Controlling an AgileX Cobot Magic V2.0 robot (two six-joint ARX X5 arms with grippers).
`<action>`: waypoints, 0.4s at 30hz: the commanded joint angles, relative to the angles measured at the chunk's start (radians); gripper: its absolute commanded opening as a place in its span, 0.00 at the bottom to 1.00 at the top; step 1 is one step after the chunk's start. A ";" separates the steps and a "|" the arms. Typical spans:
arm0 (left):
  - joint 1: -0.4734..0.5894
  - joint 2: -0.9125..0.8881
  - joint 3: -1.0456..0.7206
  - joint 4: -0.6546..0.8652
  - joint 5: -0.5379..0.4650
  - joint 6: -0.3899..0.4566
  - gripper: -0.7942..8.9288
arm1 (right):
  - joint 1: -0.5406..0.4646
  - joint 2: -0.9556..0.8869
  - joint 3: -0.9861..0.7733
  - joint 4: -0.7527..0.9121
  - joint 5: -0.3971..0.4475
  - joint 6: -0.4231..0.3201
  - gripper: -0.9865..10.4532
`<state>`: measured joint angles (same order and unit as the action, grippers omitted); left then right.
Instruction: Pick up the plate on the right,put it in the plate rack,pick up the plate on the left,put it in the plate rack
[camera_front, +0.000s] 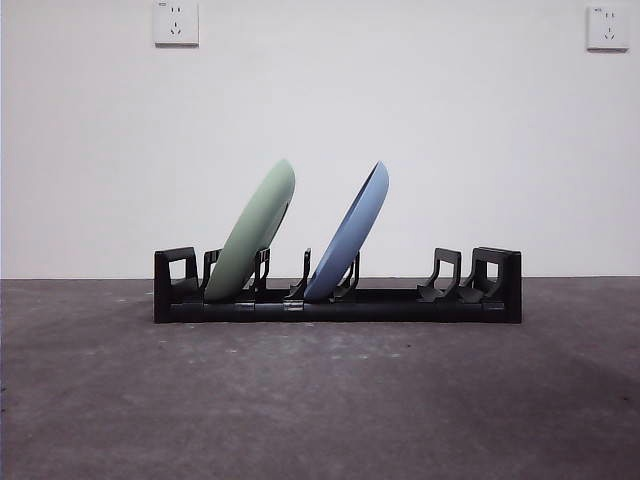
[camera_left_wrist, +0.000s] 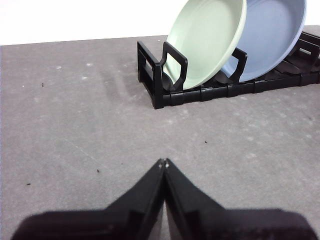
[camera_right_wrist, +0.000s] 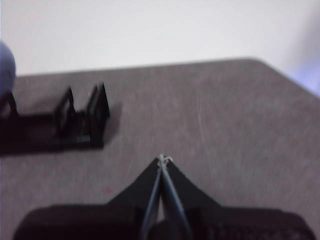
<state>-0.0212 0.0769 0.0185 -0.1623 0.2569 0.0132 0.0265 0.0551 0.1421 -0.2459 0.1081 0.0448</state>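
The black plate rack (camera_front: 400, 303) stretches across the table in the front view. A pale green plate (camera_front: 253, 232) leans in its left slots, and a blue plate (camera_front: 350, 232) leans in the slots just right of it. Both plates tilt to the right. The left wrist view shows the green plate (camera_left_wrist: 207, 42) in front of the blue plate (camera_left_wrist: 272, 35), with the rack's end block (camera_left_wrist: 150, 72) nearest. My left gripper (camera_left_wrist: 164, 162) is shut and empty, off the rack's left end. My right gripper (camera_right_wrist: 163, 160) is shut and empty, off the rack's right end (camera_right_wrist: 97, 117).
The grey table (camera_front: 320, 400) runs to a rounded far corner (camera_right_wrist: 260, 62) in the right wrist view. Two wall sockets (camera_front: 176, 22) sit high on the white wall behind. The rack's right slots (camera_front: 445, 275) hold nothing.
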 joint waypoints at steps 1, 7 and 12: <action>0.003 0.001 -0.010 0.008 0.005 -0.011 0.08 | -0.001 -0.037 -0.062 0.017 0.004 0.034 0.09; 0.003 0.002 -0.010 0.008 0.005 -0.011 0.08 | -0.001 -0.047 -0.110 0.019 0.004 0.033 0.09; 0.003 0.002 -0.010 0.008 0.005 -0.011 0.08 | -0.001 -0.046 -0.109 0.018 0.004 0.033 0.09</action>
<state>-0.0212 0.0784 0.0185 -0.1623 0.2569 0.0132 0.0265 0.0105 0.0414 -0.2375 0.1081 0.0673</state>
